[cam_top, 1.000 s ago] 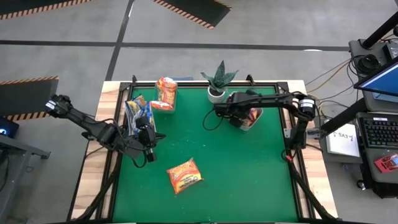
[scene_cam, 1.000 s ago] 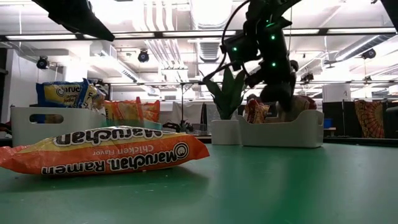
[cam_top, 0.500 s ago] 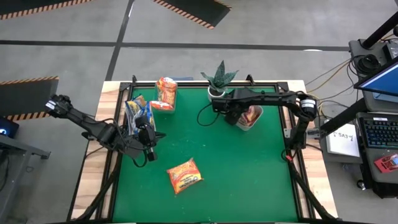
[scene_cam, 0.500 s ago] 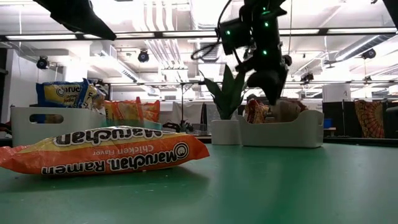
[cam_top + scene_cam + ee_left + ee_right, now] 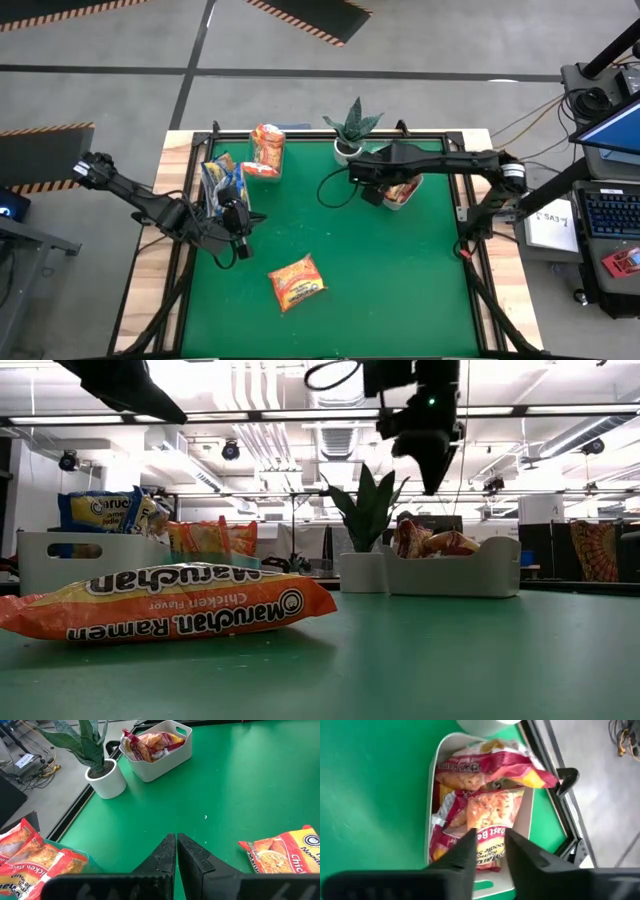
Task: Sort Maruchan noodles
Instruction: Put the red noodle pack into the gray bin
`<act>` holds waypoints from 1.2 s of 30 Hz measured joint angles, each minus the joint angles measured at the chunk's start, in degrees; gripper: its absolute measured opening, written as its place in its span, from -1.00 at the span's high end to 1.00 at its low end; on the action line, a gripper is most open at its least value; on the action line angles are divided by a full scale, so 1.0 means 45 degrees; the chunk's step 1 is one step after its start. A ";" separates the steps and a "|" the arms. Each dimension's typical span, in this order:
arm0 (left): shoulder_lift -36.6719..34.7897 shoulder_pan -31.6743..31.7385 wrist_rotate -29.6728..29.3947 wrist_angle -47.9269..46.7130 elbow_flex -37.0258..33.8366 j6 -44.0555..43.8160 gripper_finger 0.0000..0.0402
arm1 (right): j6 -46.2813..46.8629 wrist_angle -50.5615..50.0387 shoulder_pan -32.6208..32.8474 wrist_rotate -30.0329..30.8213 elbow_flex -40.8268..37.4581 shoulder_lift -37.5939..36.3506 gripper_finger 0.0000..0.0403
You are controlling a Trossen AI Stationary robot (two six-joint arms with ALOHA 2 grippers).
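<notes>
Reaching across the green table [image 5: 400,290] for the last loose noodle packet is where I judge trouble could start. The right arm hangs over the white bin [image 5: 165,765] at the far right, and a low sweep toward the near middle could clip the bin's rim or the potted plant [image 5: 350,128] just left of it and tip either one. The left arm waits at the left by the bin of yellow-and-blue packets [image 5: 220,180]. If both arms go for the same packet, they could collide. The orange packet [image 5: 296,282] lies flat on the table in the near middle, well apart from every bin. It looks slick, so a shallow pinch could slide off it or push it along.

The right wrist view shows the right gripper [image 5: 489,840] with its fingers slightly parted and holding nothing, above the red packets [image 5: 485,795] heaped in the white bin. The overhead view hides that gap. The low view shows how high that gripper hangs above the bin. The left wrist view shows the left gripper [image 5: 176,851] clenched and empty.
</notes>
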 joint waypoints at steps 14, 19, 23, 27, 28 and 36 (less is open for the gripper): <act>0.0000 0.0000 0.0000 0.0027 -0.0015 -0.0058 1.00 | -0.3085 1.2126 0.0013 0.0316 -0.7969 -0.5044 0.94; 0.0000 0.0000 0.0000 0.0051 -0.0019 -0.0053 1.00 | -0.3858 1.6645 -0.0288 0.0309 -1.1337 -0.5925 0.94; 0.0000 0.0000 0.0000 0.0085 -0.0019 -0.0043 1.00 | -0.3918 1.8715 -0.0826 0.0230 -1.3081 -0.6188 0.94; 0.0000 0.0000 0.0000 0.0100 -0.0024 -0.0031 1.00 | -0.3616 2.0140 -0.1551 -0.0863 -1.4171 -0.6170 0.94; 0.0000 0.0000 0.0000 0.0104 -0.0024 -0.0029 1.00 | -0.3399 2.0559 -0.1716 -0.1201 -1.4376 -0.6092 0.94; 0.0000 0.0000 0.0000 0.0153 -0.0029 -0.0029 1.00 | -0.2366 2.2866 -0.2216 -0.1987 -1.5614 -0.5013 0.94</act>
